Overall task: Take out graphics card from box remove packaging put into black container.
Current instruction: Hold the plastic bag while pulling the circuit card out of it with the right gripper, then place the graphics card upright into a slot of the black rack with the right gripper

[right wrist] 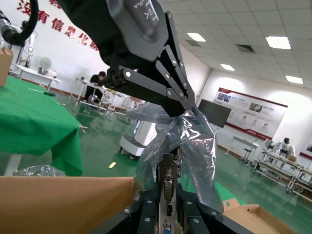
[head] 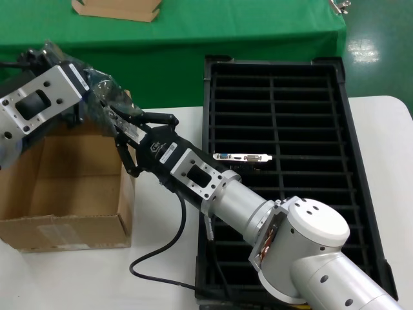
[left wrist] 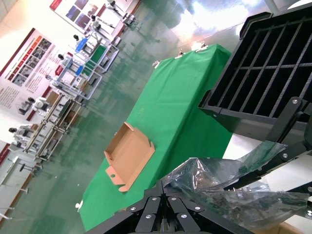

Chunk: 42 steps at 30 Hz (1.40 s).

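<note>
Landmark: the box (head: 64, 187), open-topped, standing left of the black container (head: 361, 168).

Left gripper (head: 97, 97): positioned above the box's far right corner, wrist turned so the fingers point toward the container. It is closed on the top of the bag (right wrist: 187, 136); in the right wrist view its fingers (right wrist: 183, 100) pinch the plastic together. This hold appears intended to anchor the bag while the card is drawn out of it.

Right gripper (head: 122, 139): positioned just above the box's right wall, directly beside the left gripper. The right arm reaches diagonally across the container and over the middle of its left edge, forearm extended and fingers pointing up and left. In the right wrist view the card (right wrist: 166, 190) stands upright between its fingers, bracket edge showing, bag draped over the upper part. The gripper is judged closed on the card's lower end.

A second card (head: 242, 157) already lies in a container slot, right of the box.
</note>
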Available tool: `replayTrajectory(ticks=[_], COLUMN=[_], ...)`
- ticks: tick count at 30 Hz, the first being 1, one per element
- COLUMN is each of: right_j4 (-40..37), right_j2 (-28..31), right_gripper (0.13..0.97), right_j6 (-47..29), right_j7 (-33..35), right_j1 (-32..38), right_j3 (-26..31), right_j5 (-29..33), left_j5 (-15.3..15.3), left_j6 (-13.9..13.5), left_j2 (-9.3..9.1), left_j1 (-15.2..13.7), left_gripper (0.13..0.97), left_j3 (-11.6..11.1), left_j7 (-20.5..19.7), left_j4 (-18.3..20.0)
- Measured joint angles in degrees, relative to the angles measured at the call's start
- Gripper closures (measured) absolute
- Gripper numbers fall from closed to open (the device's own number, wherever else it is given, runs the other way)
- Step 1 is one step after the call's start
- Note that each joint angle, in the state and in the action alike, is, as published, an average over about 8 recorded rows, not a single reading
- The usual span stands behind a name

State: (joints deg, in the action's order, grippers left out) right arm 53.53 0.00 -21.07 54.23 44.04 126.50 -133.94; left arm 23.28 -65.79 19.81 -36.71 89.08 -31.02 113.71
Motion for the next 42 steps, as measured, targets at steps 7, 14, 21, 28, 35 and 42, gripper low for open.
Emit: replayTrajectory(ticks=[7, 14, 21, 28, 35, 42], right_j4=[-0.13, 0.37, 2.56, 7.79, 13.71, 17.98], right_j2=[0.0, 0.0, 0.2, 2.11, 5.34, 9.13], right_gripper=[0.906, 0.906, 0.906, 0.906, 0.906, 0.906], right_j6=[0.1, 0.34, 0.23, 0.46, 1.44, 2.46], right_j7=[0.36, -0.69, -5.86, -14.37, -22.51, -29.54], right_j1=[0.21, 0.22, -0.52, -1.37, -1.11, 0.45], right_j3=[0.28, 0.16, -1.14, -2.13, -2.94, -3.29], right_j5=[-0.51, 0.61, 5.06, 11.79, 18.75, 26.65], left_j5=[-4.38, -10.35, -13.92, -15.54, -15.33, -14.22], left_j6=[-0.84, 0.76, 3.07, 4.73, 5.89, 7.18], left_j2=[-0.08, -0.58, -1.32, -2.15, -2.64, -2.5], left_j1=[0.45, 0.5, 0.33, 0.39, 0.85, 1.58], left_gripper=[0.958, 0.958, 0.958, 0.958, 0.958, 0.958], left_j3=[0.1, -0.21, -1.02, -2.75, -5.64, -9.17], left_j7=[-0.14, 1.26, 2.85, 3.56, 3.6, 3.4], left_j4=[0.49, -1.43, -4.14, -6.25, -6.9, -7.42])
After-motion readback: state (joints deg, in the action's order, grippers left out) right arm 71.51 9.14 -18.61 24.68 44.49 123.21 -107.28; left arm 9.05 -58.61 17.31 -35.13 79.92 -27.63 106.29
